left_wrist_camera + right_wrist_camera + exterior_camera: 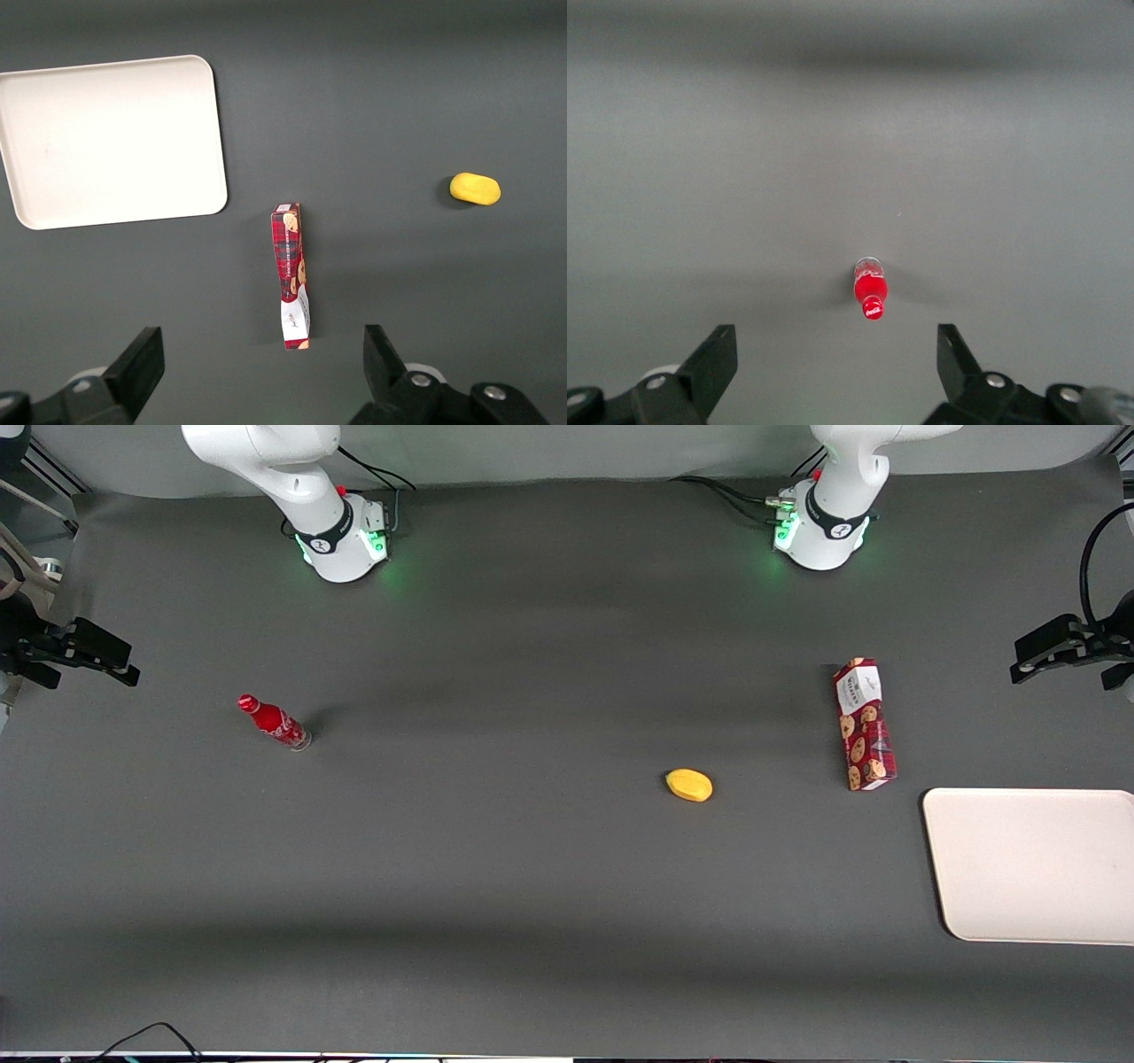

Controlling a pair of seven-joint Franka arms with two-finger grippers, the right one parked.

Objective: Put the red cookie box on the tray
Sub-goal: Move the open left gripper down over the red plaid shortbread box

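Observation:
The red cookie box (865, 724) lies lengthwise on the dark table, with its white label end farther from the front camera. The cream-white tray (1036, 864) sits flat beside it, nearer the front camera and at the working arm's end of the table, with nothing on it. A gap of table separates the two. My left gripper (261, 347) is open and hangs high above the table, at the edge of the front view. In the left wrist view the box (291, 274) shows just ahead of the wide-apart fingers (142, 359), and the tray (111, 137) lies farther out.
A small yellow oval object (689, 785) rests on the table beside the box, toward the parked arm's end. A small red bottle (273, 722) stands far off toward the parked arm's end. My black grippers are at the table's ends.

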